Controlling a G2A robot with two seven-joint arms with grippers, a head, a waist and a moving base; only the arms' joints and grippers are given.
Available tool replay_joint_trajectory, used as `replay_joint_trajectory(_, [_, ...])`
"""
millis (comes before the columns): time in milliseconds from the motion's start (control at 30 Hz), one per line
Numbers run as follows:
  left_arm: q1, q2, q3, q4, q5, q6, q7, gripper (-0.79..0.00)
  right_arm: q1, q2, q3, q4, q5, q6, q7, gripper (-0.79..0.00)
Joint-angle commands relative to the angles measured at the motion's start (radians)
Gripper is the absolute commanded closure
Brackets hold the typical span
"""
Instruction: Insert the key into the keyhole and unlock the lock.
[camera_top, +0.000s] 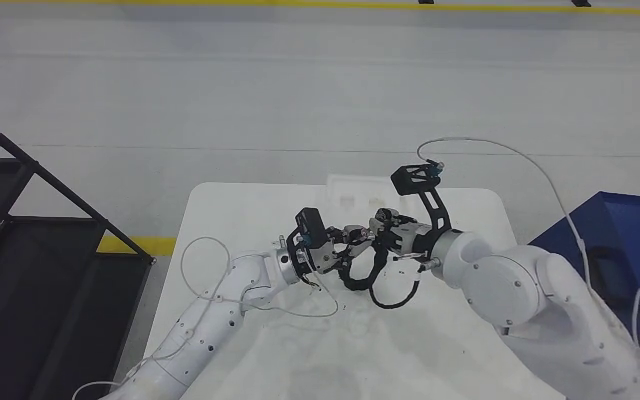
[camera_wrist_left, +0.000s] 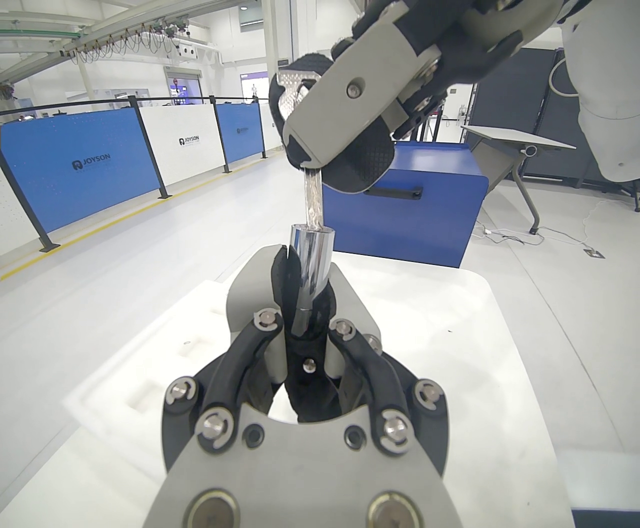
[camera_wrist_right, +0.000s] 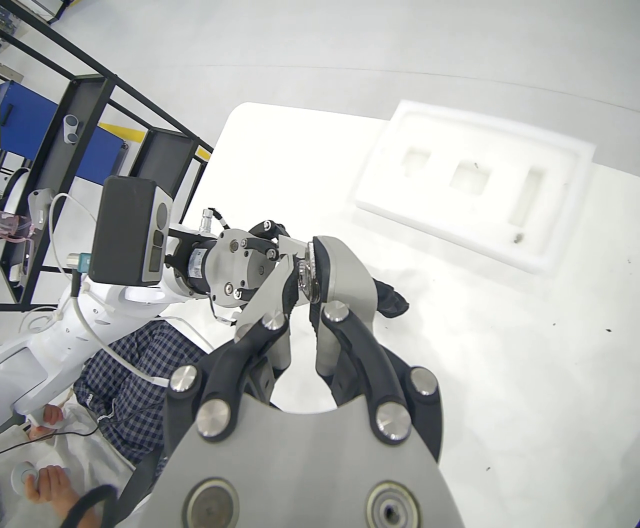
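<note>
My left gripper (camera_wrist_left: 305, 280) is shut on the lock (camera_wrist_left: 311, 260), a shiny chrome cylinder held above the white table with its keyhole end pointing away from the wrist. The silver key (camera_wrist_left: 313, 202) has its blade tip in that keyhole; its flat head (camera_wrist_left: 290, 95) is pinched in my right gripper (camera_wrist_left: 330, 150), which is shut on it. In the right wrist view the right gripper (camera_wrist_right: 306, 280) meets the lock's round end (camera_wrist_right: 307, 282) head-on, with the left gripper (camera_wrist_right: 270, 272) behind it. In the top view both grippers meet at the lock (camera_top: 352, 238) over the table's middle.
A white foam tray (camera_wrist_right: 475, 187) with several rectangular recesses lies on the table (camera_top: 430, 350) at its far edge. A blue cabinet (camera_wrist_left: 405, 210) stands beyond the table, and a black rack (camera_top: 50, 250) beside it. A black cable (camera_top: 395, 298) hangs under the grippers.
</note>
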Motion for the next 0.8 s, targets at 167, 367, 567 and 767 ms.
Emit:
replay_joint_trajectory(167, [0.004, -0.002, -0.006, 0.001, -0.003, 0.001, -0.007, 0.0, 0.002, -0.005, -0.017, -0.005, -0.024, -0.004, 0.008, 0.0])
replay_joint_trajectory(367, [0.006, -0.004, -0.01, -0.003, 0.003, 0.003, -0.014, 0.0, 0.014, -0.012, -0.039, -0.001, -0.061, 0.013, 0.024, 0.0])
replay_joint_trajectory(567, [0.007, -0.006, -0.013, -0.006, 0.014, 0.002, -0.017, 0.0, 0.025, -0.018, -0.056, 0.004, -0.098, 0.034, 0.045, 0.0])
replay_joint_trajectory(767, [0.008, -0.007, -0.014, -0.009, 0.039, 0.002, -0.016, 0.0, 0.032, -0.024, -0.066, 0.017, -0.106, 0.036, 0.064, -0.012])
